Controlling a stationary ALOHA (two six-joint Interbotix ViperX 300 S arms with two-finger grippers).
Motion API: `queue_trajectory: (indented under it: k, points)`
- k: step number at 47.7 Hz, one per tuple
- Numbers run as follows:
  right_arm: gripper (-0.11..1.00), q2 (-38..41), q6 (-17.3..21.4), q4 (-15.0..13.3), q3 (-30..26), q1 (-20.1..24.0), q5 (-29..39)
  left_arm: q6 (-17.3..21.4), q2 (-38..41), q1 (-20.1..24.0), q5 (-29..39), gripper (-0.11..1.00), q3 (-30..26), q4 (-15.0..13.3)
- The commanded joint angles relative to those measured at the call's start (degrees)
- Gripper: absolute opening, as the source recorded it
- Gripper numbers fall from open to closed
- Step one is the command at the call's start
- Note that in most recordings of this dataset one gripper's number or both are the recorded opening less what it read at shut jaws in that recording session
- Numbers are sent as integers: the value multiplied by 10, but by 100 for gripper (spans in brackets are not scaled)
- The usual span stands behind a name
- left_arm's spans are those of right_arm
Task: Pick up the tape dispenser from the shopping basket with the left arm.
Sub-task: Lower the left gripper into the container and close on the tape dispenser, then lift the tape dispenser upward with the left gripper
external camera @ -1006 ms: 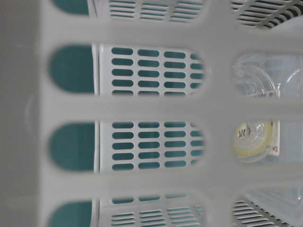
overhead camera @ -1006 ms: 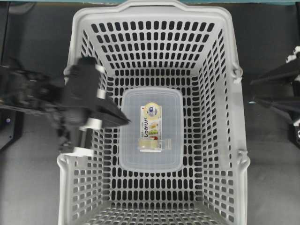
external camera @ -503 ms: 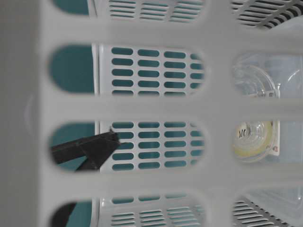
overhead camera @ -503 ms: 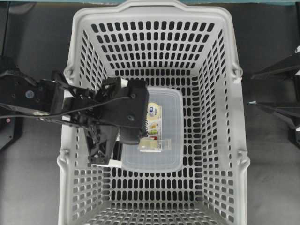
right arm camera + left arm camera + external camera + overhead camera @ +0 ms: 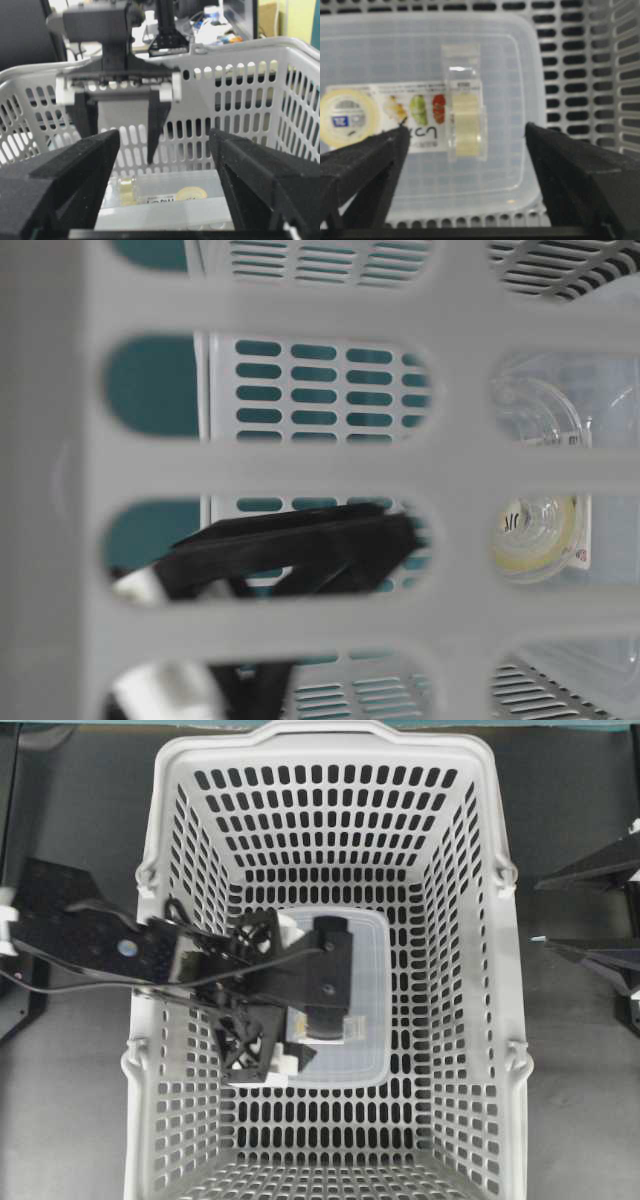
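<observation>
L gripper [image 5: 465,150] is inside the basket [image 5: 500,970], pointing down, jaws spread wide w/ nothing between them but air. Wrist view: dispenser [image 5: 465,120] sits straight below, in the gap between the two fingers [image 5: 365,165], closer to the one on the view's left; that fingertip overlaps the card's [image 5: 415,112] edge in the view, contact can't be judged. Card w/ its yellow round label runs out past that same finger. Dispenser lies flat inside a clear box [image 5: 520,75], which rests on the basket floor.

Overhead: L arm [image 5: 120,948] reaches in over the basket's left wall; wrist covers most of the dispenser [image 5: 345,1026], only a bit shows at its right edge, in the box [image 5: 372,980].

Table-level view: black fingers [image 5: 300,545] seen thru the wall slots, tape roll [image 5: 535,535] to their right, apart from them.

R gripper [image 5: 162,165] is also wide open, holding nothing, outside the basket; across from it the L gripper [image 5: 120,125] hangs above the dispenser [image 5: 127,190], tips not touching it.
</observation>
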Motion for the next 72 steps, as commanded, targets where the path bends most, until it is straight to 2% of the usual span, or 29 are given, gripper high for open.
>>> queue_trajectory:
  k: [1, 16, 19, 26, 27, 34, 47, 51, 72]
  points:
    - [69, 4, -1, 2, -4, 1, -4, -1, 13, -4, -1, 91, -11, 2]
    - [69, 3, -1, 1, -2, 1, -2, -1, 52, -4, -4, 85, -11, 2]
    - [69, 3, -1, 2, -1, 1, -2, 3, 50, -4, 1, 75, -11, 2]
    - [69, 3, -1, 1, 1, 1, -2, 4, 34, -4, 5, 31, -22, 2]
    - [69, 3, -1, 2, 1, 1, -2, 5, 30, -4, 7, 28, -26, 2]
    - [69, 1, -1, 2, 2, 1, -2, 6, -4, -4, 44, 28, -82, 3]
    - [69, 1, -1, 2, 3, 1, -2, 7, -38, -1, 214, 28, -226, 3]
    - [69, 1, -1, 2, 4, 1, -2, 6, -36, -1, 243, 29, -252, 2]
    - [69, 1, -1, 2, 4, 1, -2, 5, -29, 7, 257, 28, -256, 2]
